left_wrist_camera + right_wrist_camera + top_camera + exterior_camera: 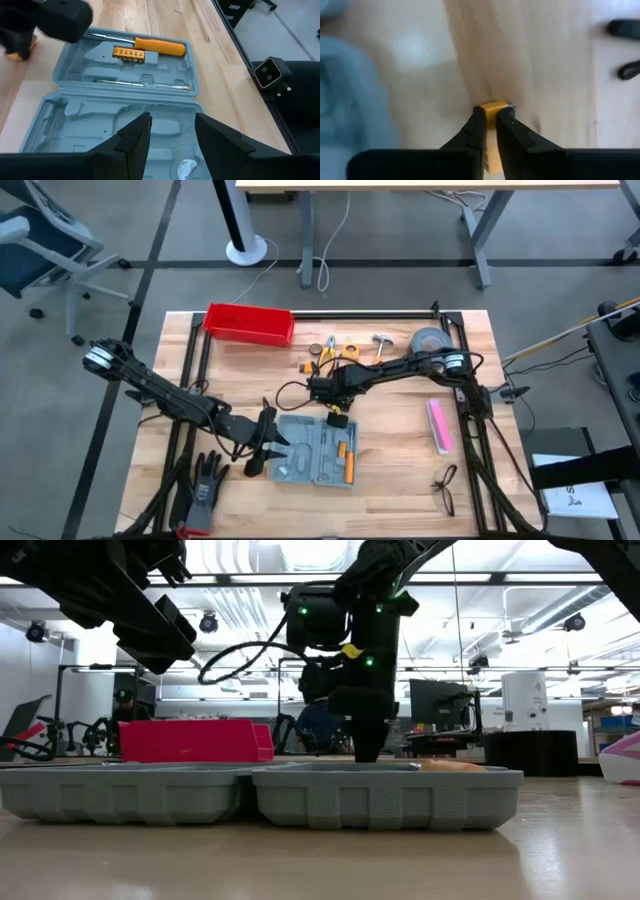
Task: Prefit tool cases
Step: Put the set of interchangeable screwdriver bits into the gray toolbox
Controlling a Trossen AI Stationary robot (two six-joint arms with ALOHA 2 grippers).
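The grey-blue tool case (305, 442) lies open and flat on the wooden table, both halves up (385, 795). Its right half holds an orange-handled screwdriver (160, 46), a yellow bit holder (129, 54) and a thin metal rod (145, 85). My left gripper (172, 130) hangs open above the case's near-left half (262, 445), touching nothing. My right gripper (335, 412) points down just beyond the case's far edge, shut on a small yellow piece (494, 107). My right gripper pinches the small yellow piece between its two fingers, near its end (495, 106), which sticks out a little past the fingertips (479, 117). The fingers come from above, pointing down. Whether the piece rests on the table or hangs clear, I cannot tell.
A red bin (250, 323) stands at the far left. Pliers (325, 350), a hammer (383, 342) and a tape roll (432, 340) lie along the far side. A pink object (440, 425) and glasses (446, 488) lie right; black gloves (205, 480) near left.
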